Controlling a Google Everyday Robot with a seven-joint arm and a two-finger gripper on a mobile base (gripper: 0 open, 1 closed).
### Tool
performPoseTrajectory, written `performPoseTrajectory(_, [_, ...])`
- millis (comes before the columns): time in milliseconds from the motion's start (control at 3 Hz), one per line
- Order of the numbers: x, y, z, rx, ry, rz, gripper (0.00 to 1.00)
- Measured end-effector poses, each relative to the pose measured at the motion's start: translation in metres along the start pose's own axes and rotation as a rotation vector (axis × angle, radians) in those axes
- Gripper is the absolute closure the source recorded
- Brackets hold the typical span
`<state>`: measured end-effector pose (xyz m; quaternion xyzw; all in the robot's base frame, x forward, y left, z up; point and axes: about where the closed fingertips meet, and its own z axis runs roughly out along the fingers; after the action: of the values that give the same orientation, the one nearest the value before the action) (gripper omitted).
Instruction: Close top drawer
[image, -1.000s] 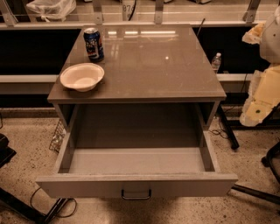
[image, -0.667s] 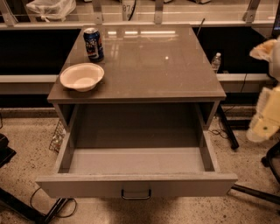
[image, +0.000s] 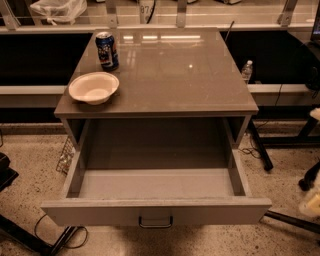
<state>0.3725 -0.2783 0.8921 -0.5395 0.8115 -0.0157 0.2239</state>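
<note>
Sinking beside the worktop's (image: 170, 75) right edge, the cream pincer (image: 313, 202) is leaving view, grip impossible to tell; the wide grey-beige top drawer (image: 210, 212) is staying open.

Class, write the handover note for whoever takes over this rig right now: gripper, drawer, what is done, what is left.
Gripper: barely in view; only a pale part of it shows low at the right edge, apart from the drawer.
Top drawer: pulled far out, handle free.
Done: nothing yet.
Left: bring the gripper to the front panel and push it shut.
Bowl and can stand on the cabinet top.
</note>
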Motion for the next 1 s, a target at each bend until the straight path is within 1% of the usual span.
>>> performPoseTrajectory(333, [0.038, 0.026, 0.026, -0.018, -0.007, 0.045, 0.0])
performPoseTrajectory(667, [0.069, 0.061, 0.053, -0.058, -0.02, 0.069, 0.0])
performPoseTrajectory(1000, [0.069, 0.061, 0.053, -0.058, -0.02, 0.069, 0.0])
